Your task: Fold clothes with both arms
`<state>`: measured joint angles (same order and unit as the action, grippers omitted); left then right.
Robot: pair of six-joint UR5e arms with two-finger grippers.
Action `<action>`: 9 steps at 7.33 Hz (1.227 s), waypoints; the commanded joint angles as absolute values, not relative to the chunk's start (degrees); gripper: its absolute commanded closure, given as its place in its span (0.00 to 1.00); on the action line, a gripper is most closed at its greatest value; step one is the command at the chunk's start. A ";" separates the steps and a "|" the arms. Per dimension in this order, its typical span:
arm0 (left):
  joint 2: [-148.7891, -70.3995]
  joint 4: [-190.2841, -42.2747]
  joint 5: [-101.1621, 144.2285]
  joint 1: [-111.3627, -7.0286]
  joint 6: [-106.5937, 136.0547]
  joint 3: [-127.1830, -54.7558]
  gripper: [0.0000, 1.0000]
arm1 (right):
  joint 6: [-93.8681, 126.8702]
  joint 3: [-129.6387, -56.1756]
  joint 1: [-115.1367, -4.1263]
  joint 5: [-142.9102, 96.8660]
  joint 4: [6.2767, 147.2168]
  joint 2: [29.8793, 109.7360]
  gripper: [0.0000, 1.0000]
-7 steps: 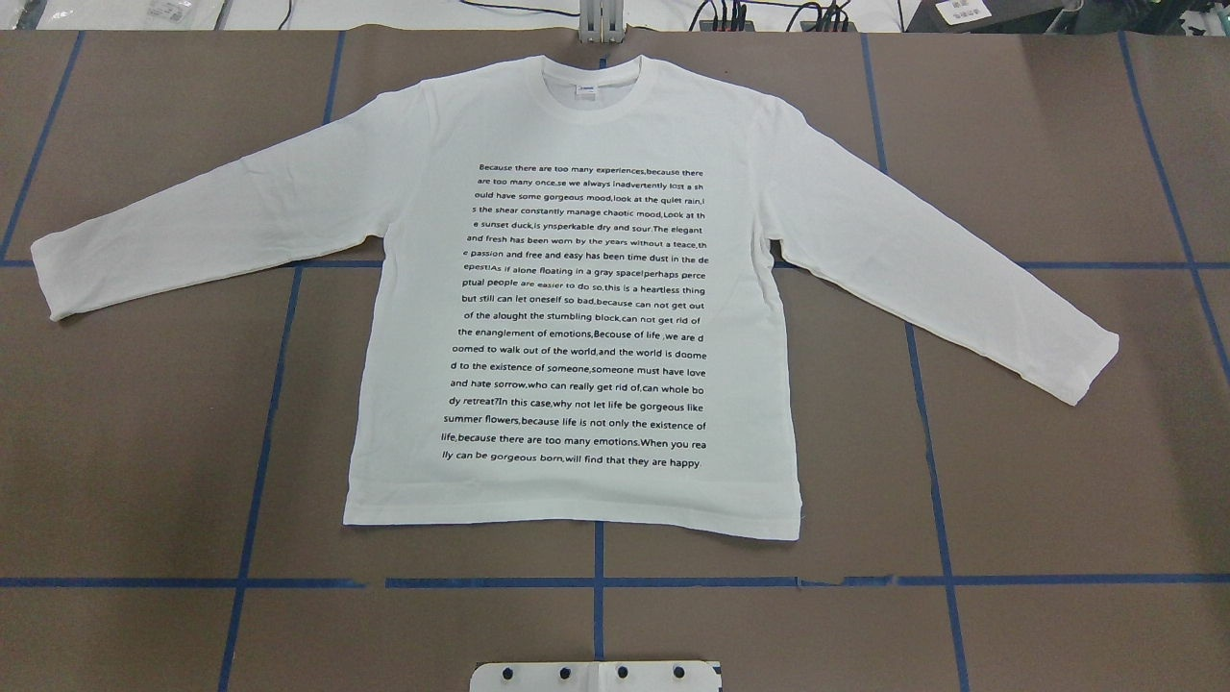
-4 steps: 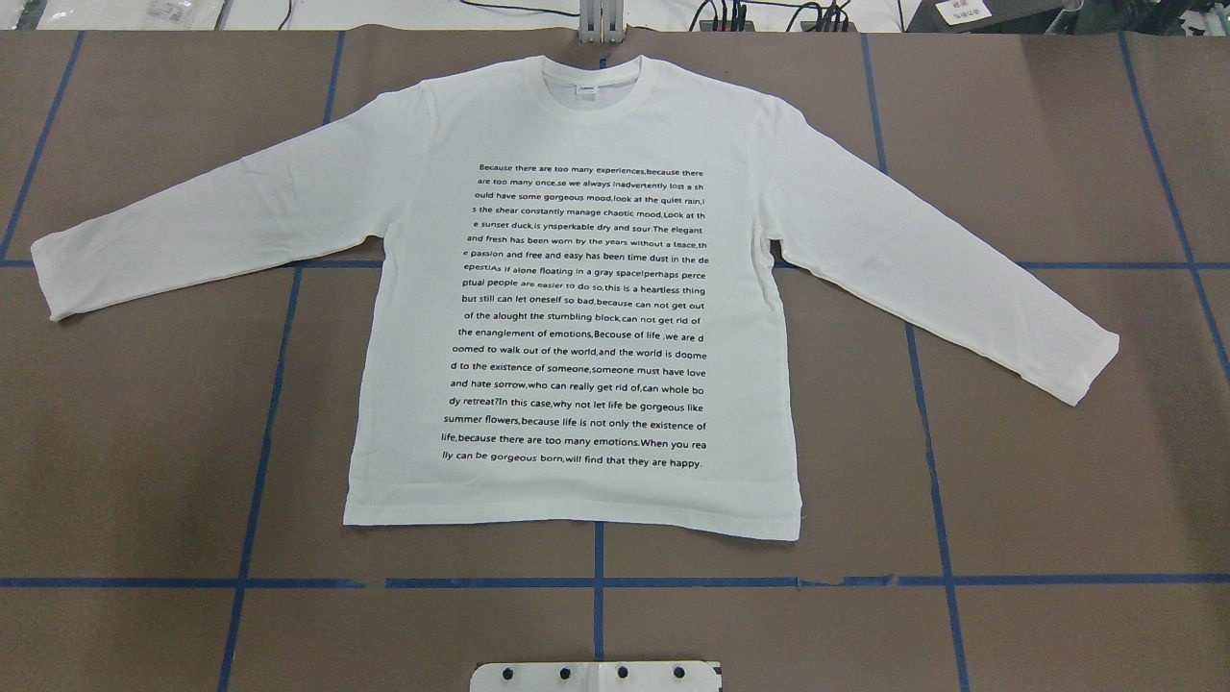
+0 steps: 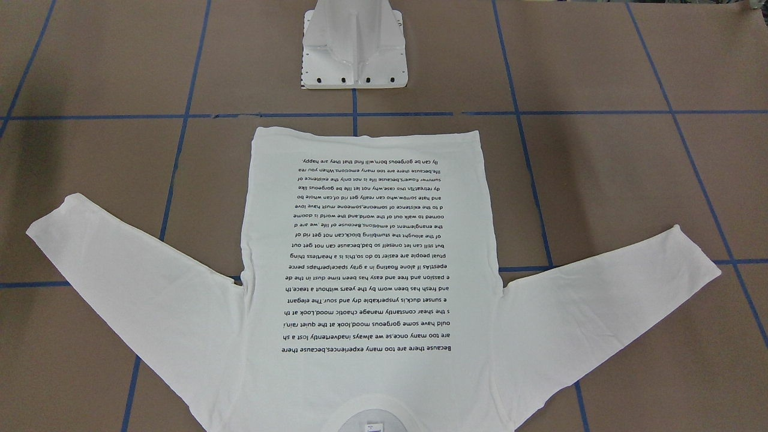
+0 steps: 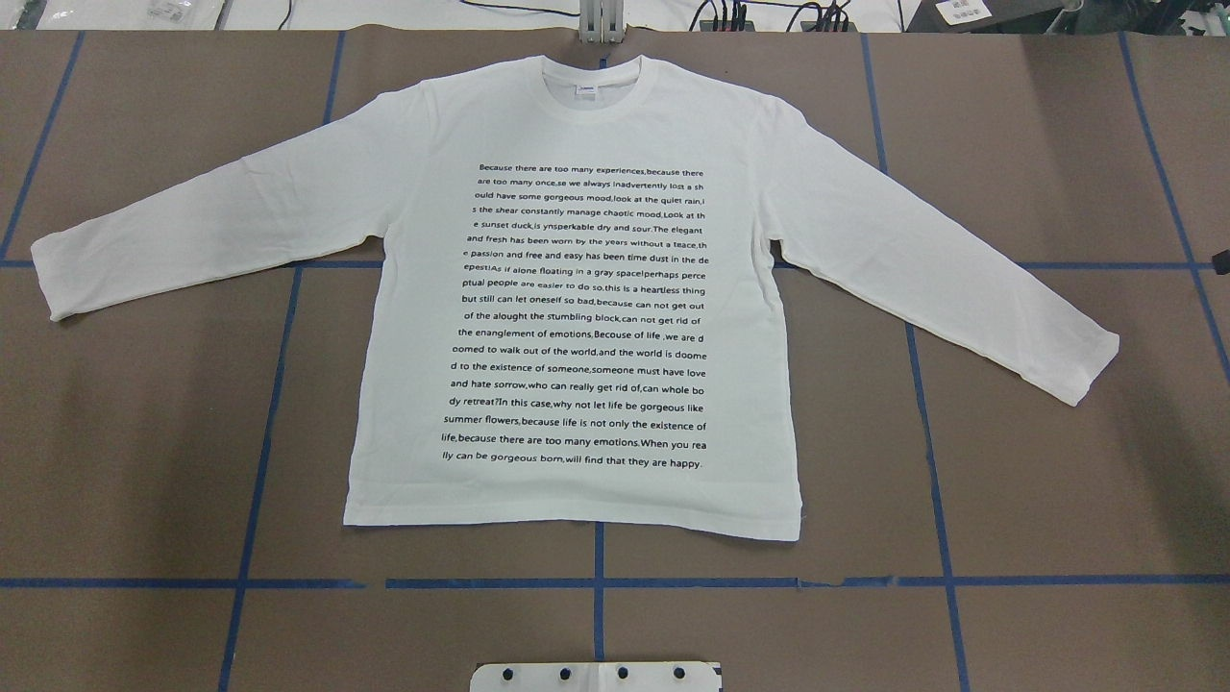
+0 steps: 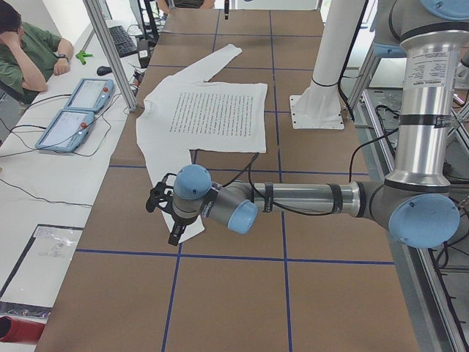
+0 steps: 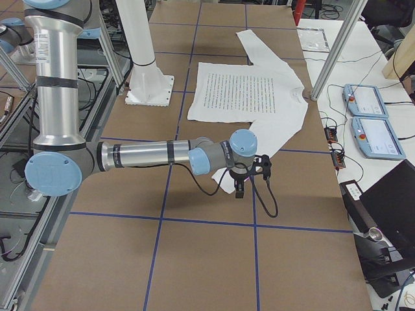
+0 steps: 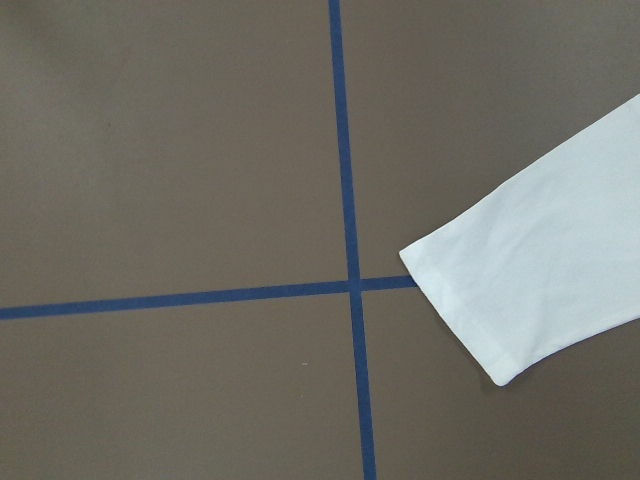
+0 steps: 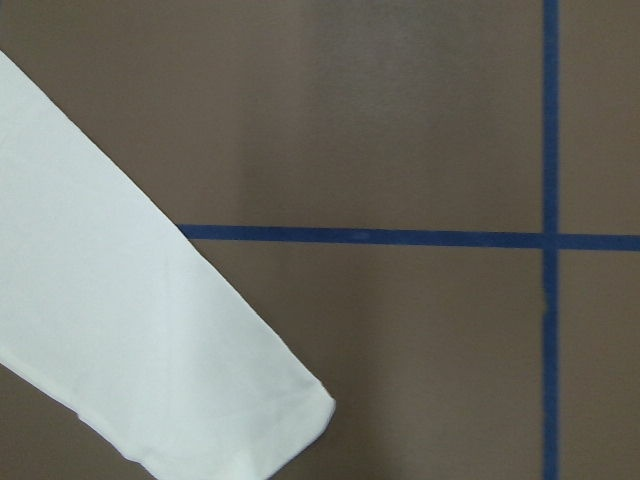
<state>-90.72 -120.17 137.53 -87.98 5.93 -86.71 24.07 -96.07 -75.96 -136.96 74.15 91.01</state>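
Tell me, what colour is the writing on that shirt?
Black writing in many lines on a white shirt, clearest in the overhead view.

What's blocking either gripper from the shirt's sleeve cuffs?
Nothing visible. The left gripper and right gripper hang by the left cuff and right cuff of the shirt; wrist views show only the cuffs, bare table and blue tape there.
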 commanded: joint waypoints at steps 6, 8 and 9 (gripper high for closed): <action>-92.72 -123.75 137.90 -87.54 7.91 -83.41 0.01 | 33.58 -86.23 -60.82 -125.07 53.88 91.85 0.01; -92.64 -123.84 137.99 -87.54 7.91 -83.58 0.01 | 33.57 -82.98 -60.56 -125.16 53.88 90.36 0.05; -92.64 -123.84 138.08 -87.54 7.82 -83.58 0.01 | 33.57 -82.53 -60.56 -125.42 53.96 89.48 0.15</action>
